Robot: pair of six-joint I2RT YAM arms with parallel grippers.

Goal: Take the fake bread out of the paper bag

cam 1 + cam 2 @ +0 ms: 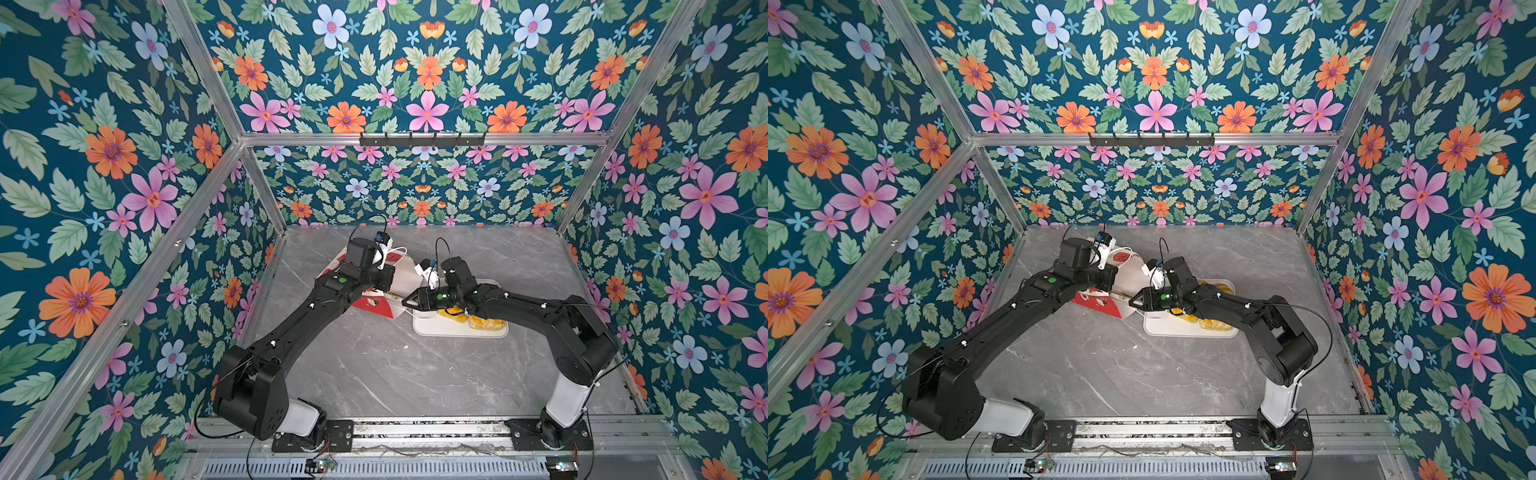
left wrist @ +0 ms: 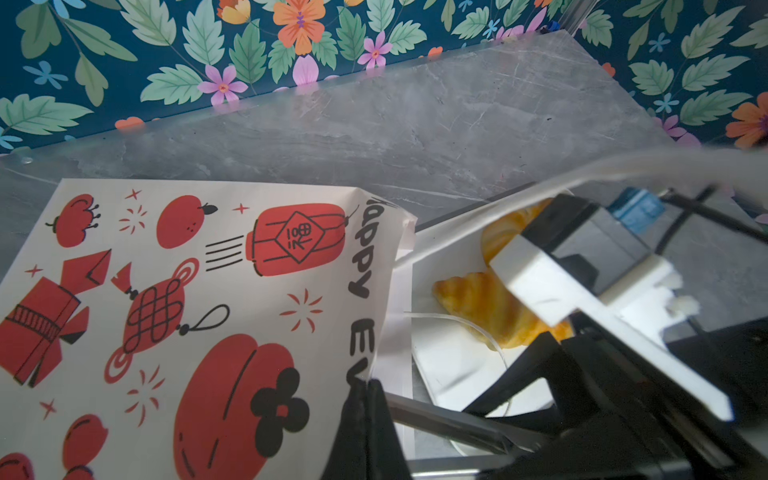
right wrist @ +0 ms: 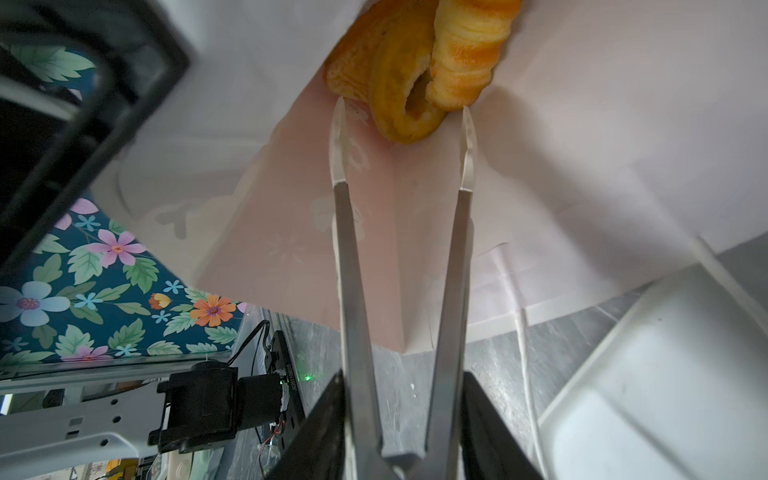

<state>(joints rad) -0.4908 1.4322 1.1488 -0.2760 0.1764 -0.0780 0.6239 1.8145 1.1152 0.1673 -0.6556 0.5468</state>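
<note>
The paper bag (image 2: 187, 291), white with red drawings, lies on its side, its mouth towards the white tray (image 2: 449, 365). My left gripper (image 2: 368, 399) is shut on the bag's upper mouth edge. My right gripper (image 3: 401, 386) is shut on metal tongs (image 3: 353, 270) that reach into the bag's white inside. The tong tips stand apart on either side of a ring doughnut (image 3: 399, 95). A plaited pastry (image 3: 465, 50) and another piece (image 3: 345, 70) lie against the doughnut. More fake bread, a croissant (image 2: 478, 307) among it, lies on the tray. In both top views the bag (image 1: 376, 305) (image 1: 1100, 303) is mostly under the arms.
The tray (image 1: 428, 328) (image 1: 1158, 326) with yellow pastries (image 1: 486, 322) sits just right of the bag, under the right arm. The bag's white cord handle (image 3: 523, 357) trails on the grey marble table (image 1: 374, 365). Floral walls enclose the table on three sides.
</note>
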